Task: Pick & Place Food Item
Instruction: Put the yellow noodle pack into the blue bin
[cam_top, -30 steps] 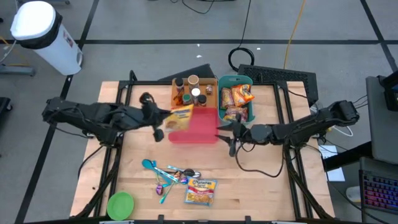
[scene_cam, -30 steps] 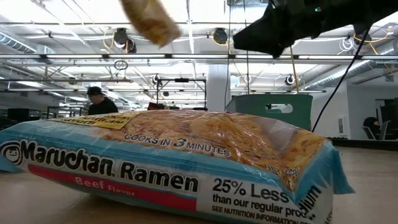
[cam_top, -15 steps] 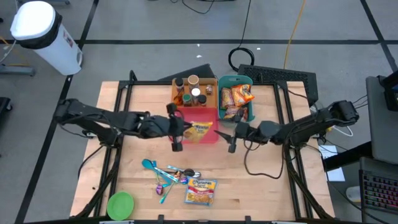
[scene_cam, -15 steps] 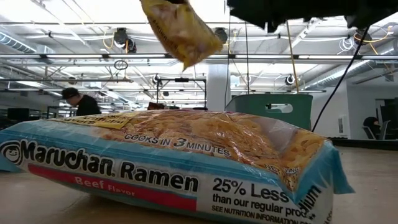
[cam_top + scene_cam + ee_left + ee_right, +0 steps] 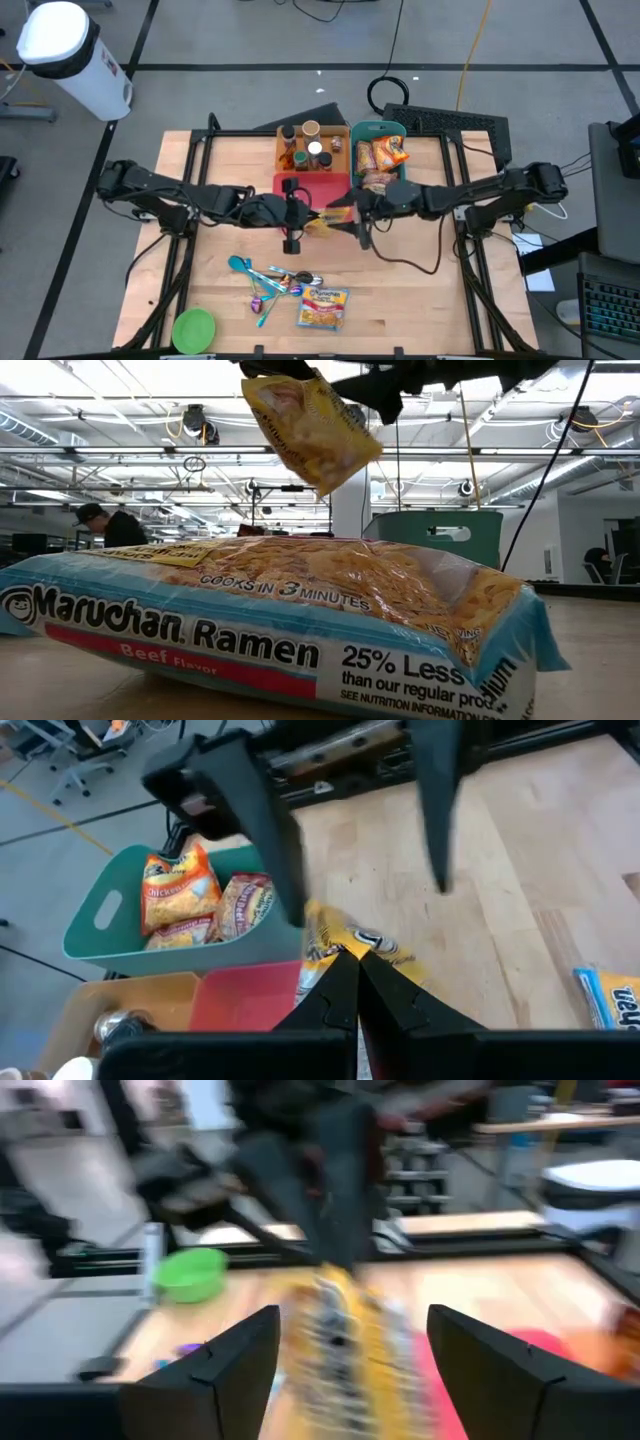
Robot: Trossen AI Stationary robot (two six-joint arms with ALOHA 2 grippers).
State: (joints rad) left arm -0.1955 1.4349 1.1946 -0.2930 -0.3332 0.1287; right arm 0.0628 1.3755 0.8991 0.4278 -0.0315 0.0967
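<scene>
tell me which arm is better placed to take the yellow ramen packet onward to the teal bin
Right. The left gripper holds the yellow ramen packet mid-table, the open right gripper is already beside it, and the teal bin lies on the right arm's side.

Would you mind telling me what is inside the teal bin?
The teal bin holds several ramen packets, orange and yellow ones standing side by side. Whatever lies beneath them is covered.

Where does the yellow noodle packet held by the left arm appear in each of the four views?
High view: yellow packet mid-table, between the left gripper and the right gripper.
Low view: hanging at the top, above the blue ramen bag.
Left wrist view: just beyond the shut fingers.
Right wrist view: blurred, centre.
Shared landmark: the teal bin.
</scene>
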